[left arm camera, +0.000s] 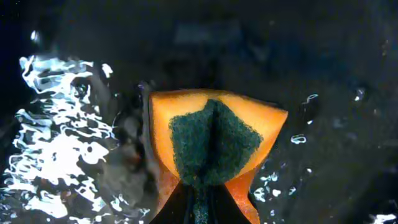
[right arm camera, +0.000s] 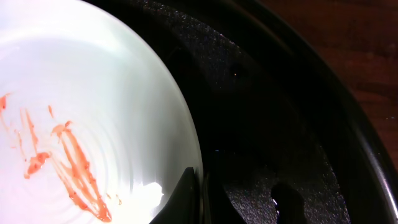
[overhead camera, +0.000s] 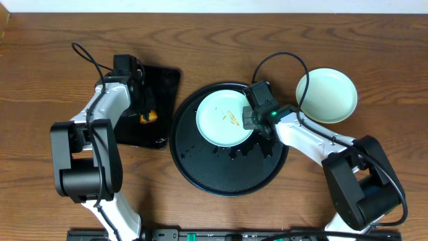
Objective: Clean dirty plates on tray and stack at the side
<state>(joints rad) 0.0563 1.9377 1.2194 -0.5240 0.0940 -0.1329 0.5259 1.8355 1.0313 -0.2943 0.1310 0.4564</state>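
A mint-blue plate (overhead camera: 224, 117) with orange-red smears lies on the round black tray (overhead camera: 231, 175). My right gripper (overhead camera: 251, 119) is shut on that plate's right rim; in the right wrist view the fingers (right arm camera: 200, 198) pinch the rim of the plate (right arm camera: 87, 124). A second mint plate (overhead camera: 326, 95) sits on the bare wood at the right. My left gripper (overhead camera: 145, 115) is shut on an orange sponge with a dark green scouring pad (left arm camera: 214, 140), over the rectangular black tray (overhead camera: 157, 87). The pale yellow plate is not in view.
The rectangular tray's surface is wet and glossy in the left wrist view (left arm camera: 56, 149). Cables run from both arms across the wood. The arm bases stand at the front left and front right.
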